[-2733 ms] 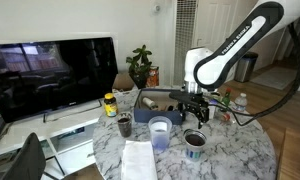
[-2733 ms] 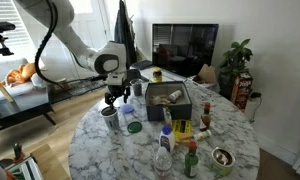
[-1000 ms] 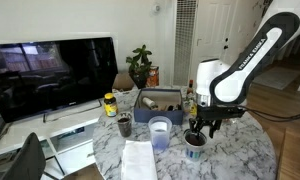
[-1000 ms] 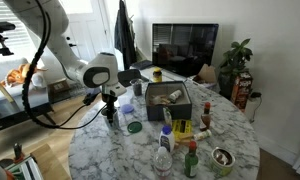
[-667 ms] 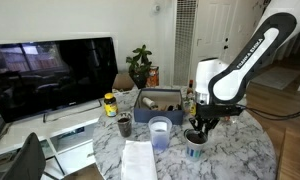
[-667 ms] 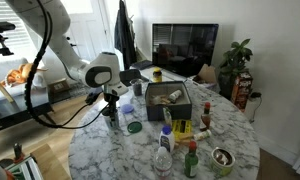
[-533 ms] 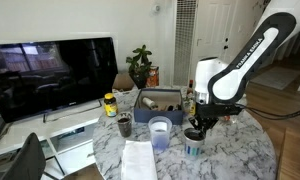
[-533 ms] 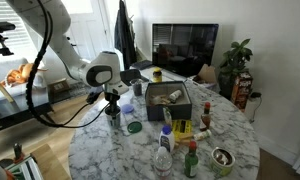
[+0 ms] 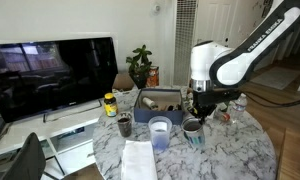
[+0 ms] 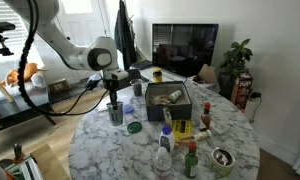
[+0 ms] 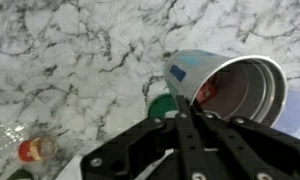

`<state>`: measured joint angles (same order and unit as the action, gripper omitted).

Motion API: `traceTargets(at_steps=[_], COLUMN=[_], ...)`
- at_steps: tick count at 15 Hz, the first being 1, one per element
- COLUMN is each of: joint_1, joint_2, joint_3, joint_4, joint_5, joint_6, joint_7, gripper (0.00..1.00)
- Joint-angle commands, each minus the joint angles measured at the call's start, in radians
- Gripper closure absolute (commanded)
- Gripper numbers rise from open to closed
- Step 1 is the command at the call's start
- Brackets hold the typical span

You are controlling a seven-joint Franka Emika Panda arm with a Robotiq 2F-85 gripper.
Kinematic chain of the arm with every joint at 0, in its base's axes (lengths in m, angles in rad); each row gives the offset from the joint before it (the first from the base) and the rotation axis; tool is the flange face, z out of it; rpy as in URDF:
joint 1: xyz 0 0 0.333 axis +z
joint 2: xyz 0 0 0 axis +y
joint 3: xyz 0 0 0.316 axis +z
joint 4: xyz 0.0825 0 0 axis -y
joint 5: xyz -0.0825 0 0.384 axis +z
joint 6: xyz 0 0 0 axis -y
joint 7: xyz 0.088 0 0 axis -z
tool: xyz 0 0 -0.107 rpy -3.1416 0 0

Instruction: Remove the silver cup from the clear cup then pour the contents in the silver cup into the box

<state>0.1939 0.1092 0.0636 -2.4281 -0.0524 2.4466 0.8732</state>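
My gripper (image 9: 195,114) is shut on the rim of the silver cup (image 9: 193,129), which hangs just above the marble table in both exterior views (image 10: 115,112). In the wrist view the cup (image 11: 235,90) is tilted, its ridged metal inside showing with something red in it, and my gripper (image 11: 180,108) pinches the near rim. Its outside looks pale bluish with a blue sticker. The clear cup (image 9: 160,133) stands on the table beside it. The blue-grey box (image 9: 150,113) sits behind, open-topped (image 10: 176,112).
A small dark grey cup (image 9: 124,126) and a white sheet (image 9: 140,160) lie near the table's front. A green lid (image 10: 133,127) lies by the held cup. Bottles (image 10: 165,150) and jars crowd the table's other side. A television (image 9: 50,75) stands beyond the table.
The jaws closed on the cup's rim and the arm rose, lifting the cup off the table.
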Motion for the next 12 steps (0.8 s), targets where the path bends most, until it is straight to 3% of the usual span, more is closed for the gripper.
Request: traceTargets(at_steps=[1, 2, 3, 6, 9, 12], joint_1=[0.006, -0.005, -0.023, -0.031, -0.030, -0.054], joint_2=[-0.201, -0.234, -0.139, -0.231, -0.232, -0.244], joint_3=[0.021, 0.037, 0.039, 0.059, 0.064, 0.102], joint_4=[0.015, 0.037, 0.039, 0.056, 0.060, 0.144], joint_5=[-0.165, -0.178, -0.121, -0.144, -0.139, -0.367], joint_6=[-0.218, -0.259, -0.177, -0.253, -0.257, -0.340], joint_7=[0.099, 0.116, 0.066, 0.083, 0.078, 0.154], gripper=[0.99, 0.99, 0.95, 0.95, 0.99, 0.99])
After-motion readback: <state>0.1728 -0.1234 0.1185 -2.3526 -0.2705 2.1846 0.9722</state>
